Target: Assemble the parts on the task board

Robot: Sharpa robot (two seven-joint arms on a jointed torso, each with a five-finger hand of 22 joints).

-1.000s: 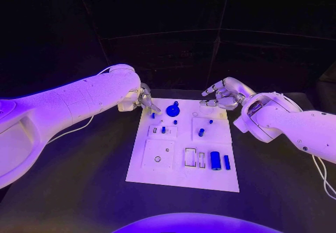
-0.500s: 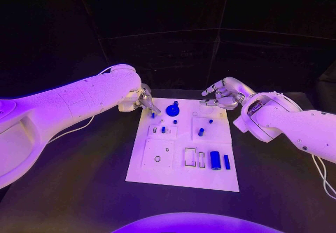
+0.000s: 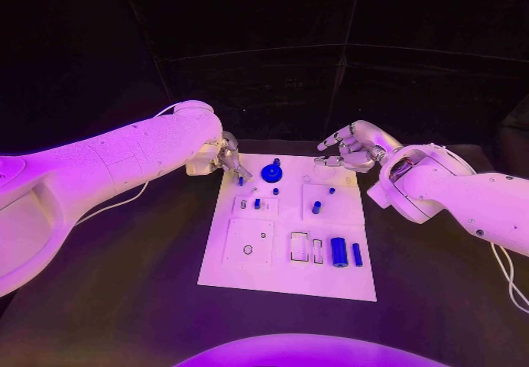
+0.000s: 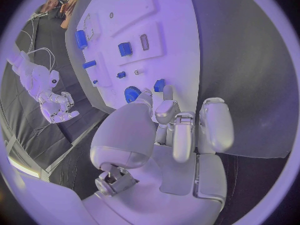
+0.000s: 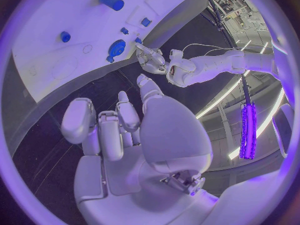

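The white task board (image 3: pixel 281 287) lies in the middle of the black table. Several blue parts sit on it: a round gear-like piece (image 3: pixel 272 173) (image 4: pixel 131 93) (image 5: pixel 116 48), short pegs (image 3: pixel 316 207), and a fat cylinder (image 3: pixel 339 252) beside a slim bar (image 3: pixel 357 254). My left hand (image 3: pixel 226 159) (image 4: pixel 169 120) hangs over the board's far left corner, its curled fingertips right at a small blue peg (image 3: pixel 241 181) (image 4: pixel 159 85); whether they pinch it is unclear. My right hand (image 3: pixel 351 149) (image 5: pixel 119 125) hovers above the far right corner, fingers loosely bent and holding nothing.
Raised white blocks with slots and holes (image 3: pixel 249 245) stand on the near half of the board. A cable (image 3: pixel 110 205) hangs in the air along my left arm. Black table surface (image 3: pixel 121 306) surrounds the board on all sides.
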